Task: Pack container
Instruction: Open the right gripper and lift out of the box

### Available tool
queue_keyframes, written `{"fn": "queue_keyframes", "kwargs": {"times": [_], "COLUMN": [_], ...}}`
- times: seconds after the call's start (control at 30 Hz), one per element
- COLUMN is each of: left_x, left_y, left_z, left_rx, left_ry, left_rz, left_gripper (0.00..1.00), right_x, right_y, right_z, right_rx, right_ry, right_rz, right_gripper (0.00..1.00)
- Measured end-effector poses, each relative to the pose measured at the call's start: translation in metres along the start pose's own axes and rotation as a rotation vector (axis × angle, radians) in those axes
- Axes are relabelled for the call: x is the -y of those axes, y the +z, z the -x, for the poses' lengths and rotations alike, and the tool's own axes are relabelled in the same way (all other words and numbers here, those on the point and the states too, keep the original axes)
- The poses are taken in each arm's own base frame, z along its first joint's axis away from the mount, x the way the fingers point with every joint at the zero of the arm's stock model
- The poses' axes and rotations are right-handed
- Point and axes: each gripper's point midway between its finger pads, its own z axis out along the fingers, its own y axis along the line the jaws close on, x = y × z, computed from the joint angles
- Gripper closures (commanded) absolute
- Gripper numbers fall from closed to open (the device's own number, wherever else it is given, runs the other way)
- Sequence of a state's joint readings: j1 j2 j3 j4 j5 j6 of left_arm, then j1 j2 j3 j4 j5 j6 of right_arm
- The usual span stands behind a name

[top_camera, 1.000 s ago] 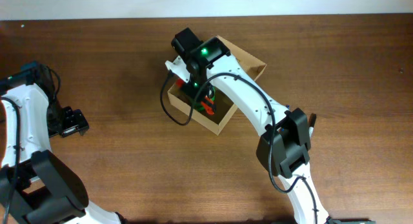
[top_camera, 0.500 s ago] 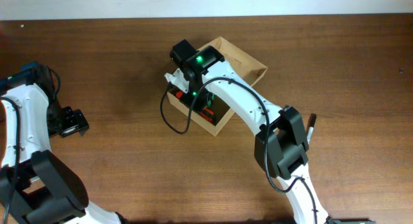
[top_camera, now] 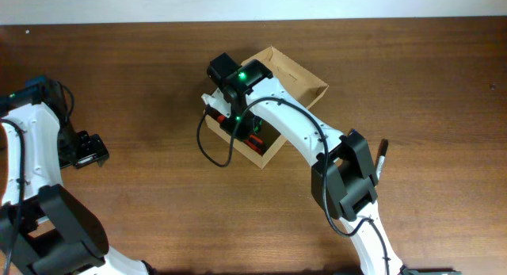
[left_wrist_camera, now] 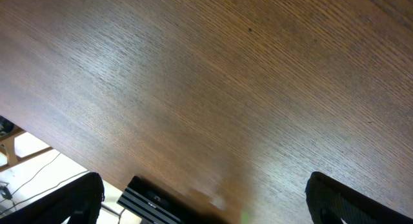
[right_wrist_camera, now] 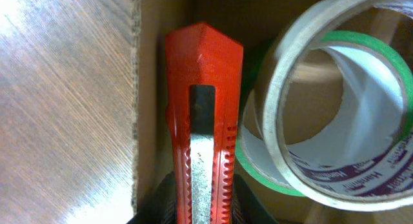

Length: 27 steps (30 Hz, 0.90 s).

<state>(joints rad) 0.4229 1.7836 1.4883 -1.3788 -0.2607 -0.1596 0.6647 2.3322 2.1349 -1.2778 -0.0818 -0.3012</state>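
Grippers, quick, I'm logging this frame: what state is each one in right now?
Left gripper: open, holding nothing.
Right gripper: letting go of the red utility knife, inside the cardboard box.

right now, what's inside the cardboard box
A red box cutter lies along one wall of the cardboard box, being released by the right fingers. Beside it, a clear tape roll overlaps a green tape roll. The rolls and the right arm cover part of the rest of the floor.
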Motion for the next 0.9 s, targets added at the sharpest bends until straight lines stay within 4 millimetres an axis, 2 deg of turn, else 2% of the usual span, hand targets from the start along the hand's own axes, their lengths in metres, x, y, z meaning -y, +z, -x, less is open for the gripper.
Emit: {"fn": "queue_keyframes", "kwargs": {"times": [0.1,0.27,0.63,0.7,0.77,0.83,0.9], "left_x": [0.000,0.000,0.000,0.000,0.000,0.000,0.000], "left_y": [0.000,0.000,0.000,0.000,0.000,0.000,0.000], "left_z": [0.000,0.000,0.000,0.000,0.000,0.000,0.000], "left_rx": [0.000,0.000,0.000,0.000,0.000,0.000,0.000], "left_ry": [0.000,0.000,0.000,0.000,0.000,0.000,0.000], "left_rz": [0.000,0.000,0.000,0.000,0.000,0.000,0.000], "left_gripper": [0.00,0.00,0.00,0.00,0.00,0.00,0.00], "right_x": [0.002,0.007,0.013,0.019,0.028,0.038,0.060], "right_y": [0.000,-0.008,-0.074,-0.091,-0.124,-0.166,-0.228], "right_z": [-0.001,-0.003,-0.007,-0.010,-0.015,-0.024,-0.050], "right_rx": [-0.004,-0.005,0.081,0.100,0.153,0.231,0.353], "right_ry": [0.002,0.005,0.009,0.015,0.034,0.070,0.170], "right_rz": [-0.010,-0.046,-0.145,-0.193,-0.256,-0.311,-0.386], "right_gripper": [0.74,0.60,0.60,0.56,0.56,0.56,0.56]}}
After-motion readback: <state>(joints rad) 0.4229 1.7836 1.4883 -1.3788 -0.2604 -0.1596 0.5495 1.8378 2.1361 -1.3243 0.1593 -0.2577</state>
